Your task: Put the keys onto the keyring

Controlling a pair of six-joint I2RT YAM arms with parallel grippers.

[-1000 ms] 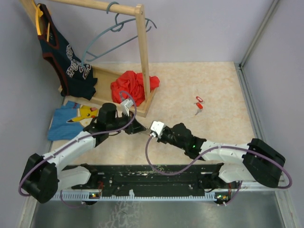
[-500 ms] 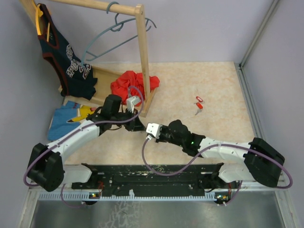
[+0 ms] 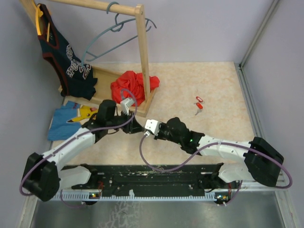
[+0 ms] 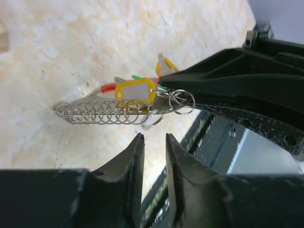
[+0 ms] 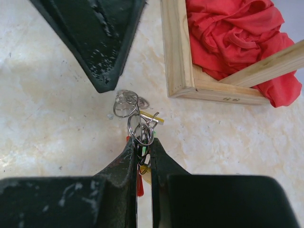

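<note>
My right gripper (image 5: pixel 143 141) is shut on a bundle of small metal rings and keys (image 5: pixel 141 134) and holds it well above the table. In the left wrist view the bundle shows a yellow tag (image 4: pixel 135 90), red and green pieces and the grey wire keyring (image 4: pixel 95 114) sticking out to the left. My left gripper (image 4: pixel 153 137) is slightly open and empty, just short of the keyring, not touching it. In the top view the two grippers meet near the table's middle, left (image 3: pixel 135 126) and right (image 3: pixel 142 130). Two red keys (image 3: pixel 198 103) lie apart at the right.
A wooden rack base (image 5: pixel 176 52) with a red cloth (image 5: pixel 232 33) stands just beyond the grippers. The rack holds a dark jersey (image 3: pixel 66 57) and a grey-blue hanger (image 3: pixel 111 35). A blue printed shirt (image 3: pixel 71 118) lies at the left.
My right gripper has stayed almost in place with the bundle near the left gripper. My left arm swung out toward the rack and came back, its fingers now close to the keyring.
</note>
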